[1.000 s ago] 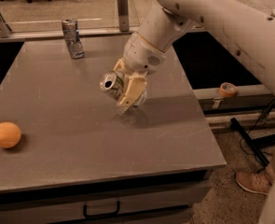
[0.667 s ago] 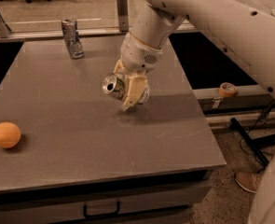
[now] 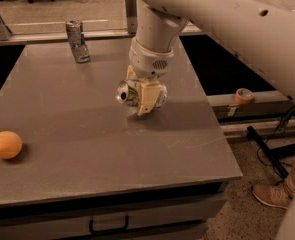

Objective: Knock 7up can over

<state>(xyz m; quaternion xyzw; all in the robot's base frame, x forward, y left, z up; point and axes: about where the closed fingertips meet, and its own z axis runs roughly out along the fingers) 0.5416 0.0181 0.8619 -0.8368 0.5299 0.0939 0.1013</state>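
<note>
Starting with the largest thing, we see the big white robot arm [image 3: 227,19] coming in from two o'clock and bending down over the middle of the flat grey rectangular table [image 3: 87,174]. At its end, the cream-fingered two-finger gripper [image 3: 142,96] hangs just above the tabletop, slightly to the three o'clock side of centre. Its fingers are clamped on the slightly dented white-silver aluminium 7up can [image 3: 128,94]. The can is tipped right over in the grasp, with its silver top facing nine o'clock, and the shadow beneath suggests it is lifted a little off the surface.

Well apart at eight o'clock, near the table's edge, lies a round orange ball [image 3: 6,144]. At eleven o'clock a darker, bluish-silver crushed can [image 3: 77,41] stands upright. Off the table at three o'clock sits a small orange tape roll [image 3: 244,95].

We judge the main risk to be in the release. Let go from this tilt, the can may roll toward the three o'clock edge and drop off. If the arm swings on toward eleven o'clock, it could strike the crushed can instead. A hard squeeze could also dent the thin wall further.
</note>
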